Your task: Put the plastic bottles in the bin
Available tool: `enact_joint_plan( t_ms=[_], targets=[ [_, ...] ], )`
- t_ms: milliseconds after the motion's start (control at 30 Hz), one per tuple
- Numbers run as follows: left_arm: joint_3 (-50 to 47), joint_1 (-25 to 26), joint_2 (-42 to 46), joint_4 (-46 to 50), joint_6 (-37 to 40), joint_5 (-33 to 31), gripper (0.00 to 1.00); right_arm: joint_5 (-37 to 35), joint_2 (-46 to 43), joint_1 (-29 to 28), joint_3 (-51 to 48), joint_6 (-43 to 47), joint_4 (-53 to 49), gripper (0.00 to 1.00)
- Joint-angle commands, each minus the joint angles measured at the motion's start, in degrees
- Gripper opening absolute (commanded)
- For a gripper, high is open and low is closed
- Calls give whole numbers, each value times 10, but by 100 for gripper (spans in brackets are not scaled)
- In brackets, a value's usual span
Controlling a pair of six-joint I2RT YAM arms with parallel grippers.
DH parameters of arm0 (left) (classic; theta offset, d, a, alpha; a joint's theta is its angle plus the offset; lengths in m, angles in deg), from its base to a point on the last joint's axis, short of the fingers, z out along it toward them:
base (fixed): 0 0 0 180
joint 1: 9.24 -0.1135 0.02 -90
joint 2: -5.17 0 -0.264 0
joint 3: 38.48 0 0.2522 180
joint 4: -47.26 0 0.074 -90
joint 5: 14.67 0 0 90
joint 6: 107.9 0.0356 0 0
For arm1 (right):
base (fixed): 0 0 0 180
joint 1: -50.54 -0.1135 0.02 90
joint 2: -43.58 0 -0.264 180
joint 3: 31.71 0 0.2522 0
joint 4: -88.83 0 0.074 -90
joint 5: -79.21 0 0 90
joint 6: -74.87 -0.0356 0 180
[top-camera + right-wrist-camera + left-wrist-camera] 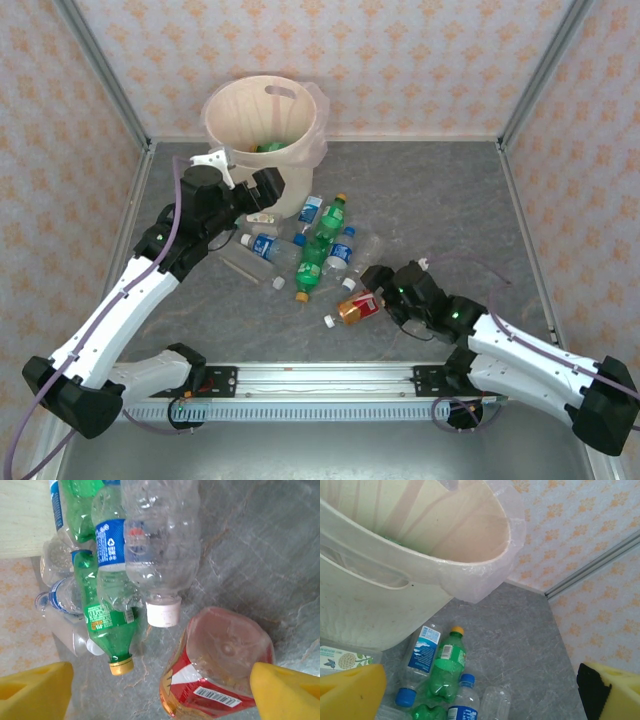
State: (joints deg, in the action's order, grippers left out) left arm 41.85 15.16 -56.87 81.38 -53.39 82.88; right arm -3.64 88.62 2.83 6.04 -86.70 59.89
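Lower centre, top view: the right hand [385,298], spread open, is straddling the red-orange bottle [358,308] at its base end, not yet squeezing it, clear of the neighbouring clear bottle [160,555], while the left hand [481,692], likewise spread, is hovering beside the bin [245,115] at upper left.

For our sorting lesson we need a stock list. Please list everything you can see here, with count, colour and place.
bin: one, cream with a pinkish liner, back of the table, just left of centre
green bottles: at least two, yellow caps, in the pile beside the bin
clear bottles: several, blue labels, same pile
red bottle: one, red-orange, near edge of the pile
table: one, grey
walls: pink patterned, round the table
left claw: one, yellow fingers, open, by the bin
right claw: one, yellow fingers, open, either side of the red bottle
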Motion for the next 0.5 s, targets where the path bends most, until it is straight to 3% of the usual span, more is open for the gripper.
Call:
enact_joint_plan(
  t_ms=[0, 300, 467],
  targets=[
    [-1, 9, 8, 4, 7, 11, 99, 7, -9, -9, -19, -45, 40, 89],
    [2, 16, 10, 13, 5, 4, 99, 27, -5, -14, -73, -90, 90, 85],
    [3, 16, 15, 19, 5, -1, 99, 24, -3, -15, -68, -88, 63, 85]
  ],
)
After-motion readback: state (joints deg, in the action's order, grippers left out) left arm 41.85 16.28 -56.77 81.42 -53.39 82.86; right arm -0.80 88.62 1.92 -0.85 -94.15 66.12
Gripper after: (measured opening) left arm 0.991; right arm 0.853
